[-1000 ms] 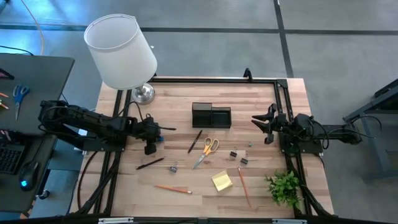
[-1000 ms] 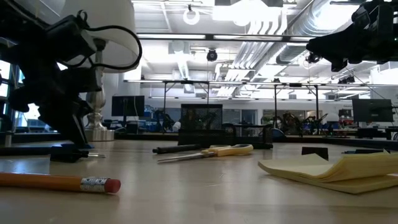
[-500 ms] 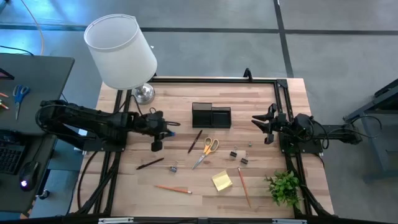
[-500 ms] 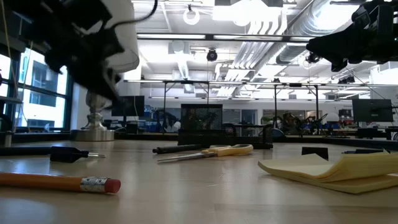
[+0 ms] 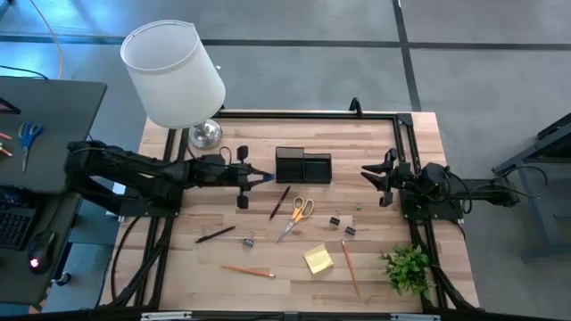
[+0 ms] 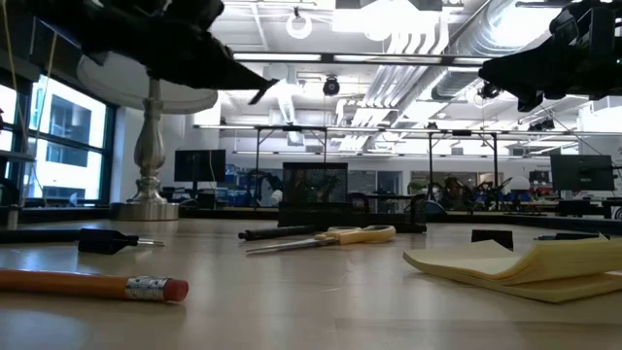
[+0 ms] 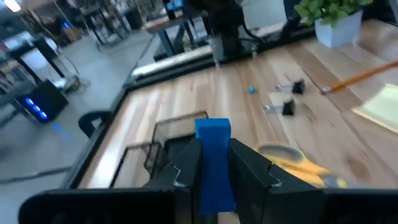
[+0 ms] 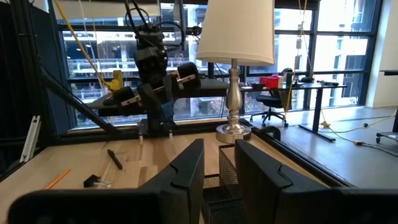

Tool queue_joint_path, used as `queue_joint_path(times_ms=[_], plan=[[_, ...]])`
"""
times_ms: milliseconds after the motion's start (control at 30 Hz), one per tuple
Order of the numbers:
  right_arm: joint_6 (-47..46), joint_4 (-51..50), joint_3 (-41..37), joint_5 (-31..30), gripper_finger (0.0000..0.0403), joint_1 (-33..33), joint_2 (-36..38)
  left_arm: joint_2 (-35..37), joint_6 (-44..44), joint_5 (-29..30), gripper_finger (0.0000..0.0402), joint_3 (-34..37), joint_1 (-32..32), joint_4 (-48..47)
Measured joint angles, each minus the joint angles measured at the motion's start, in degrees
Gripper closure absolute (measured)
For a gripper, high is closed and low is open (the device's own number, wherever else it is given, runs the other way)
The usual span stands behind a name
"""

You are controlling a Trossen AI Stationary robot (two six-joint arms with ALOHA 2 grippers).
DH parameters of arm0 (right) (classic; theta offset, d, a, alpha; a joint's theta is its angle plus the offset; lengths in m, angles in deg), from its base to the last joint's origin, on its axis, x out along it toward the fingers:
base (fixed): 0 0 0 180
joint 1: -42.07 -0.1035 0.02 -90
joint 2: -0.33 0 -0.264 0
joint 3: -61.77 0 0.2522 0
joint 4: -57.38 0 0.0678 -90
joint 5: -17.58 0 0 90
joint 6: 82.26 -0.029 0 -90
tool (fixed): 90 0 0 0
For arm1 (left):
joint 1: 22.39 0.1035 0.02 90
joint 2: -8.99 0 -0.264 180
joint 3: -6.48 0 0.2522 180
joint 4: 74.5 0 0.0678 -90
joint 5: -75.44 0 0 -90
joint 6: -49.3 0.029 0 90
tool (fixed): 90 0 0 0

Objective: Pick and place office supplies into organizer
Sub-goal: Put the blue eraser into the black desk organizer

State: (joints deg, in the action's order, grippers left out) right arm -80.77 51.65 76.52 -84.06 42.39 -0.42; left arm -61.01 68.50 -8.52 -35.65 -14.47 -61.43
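Small black mesh two-compartment organizer: your left pincer grips a blue rectangular block, poised beside it for depositing; right pincer waits part-open, empty.

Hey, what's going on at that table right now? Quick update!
Left gripper shut on a blue eraser, raised beside the organizer. Right gripper idle at the table's right edge. Nothing between eraser and organizer.
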Motion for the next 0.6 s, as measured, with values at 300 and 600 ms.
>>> queue_joint_path(times_ms=[300,600], plan=[[-0.15,0.02,0.00,-0.20,0.0320,0.02,0.02,-17.78,2.31,10.73,0.0348,-8.03,0.04,7.45],[-0.34,-0.16,0.00,-0.11,0.0320,0.01,0.02,-27.93,1.20,11.62,0.0346,-18.85,4.16,-3.84]])
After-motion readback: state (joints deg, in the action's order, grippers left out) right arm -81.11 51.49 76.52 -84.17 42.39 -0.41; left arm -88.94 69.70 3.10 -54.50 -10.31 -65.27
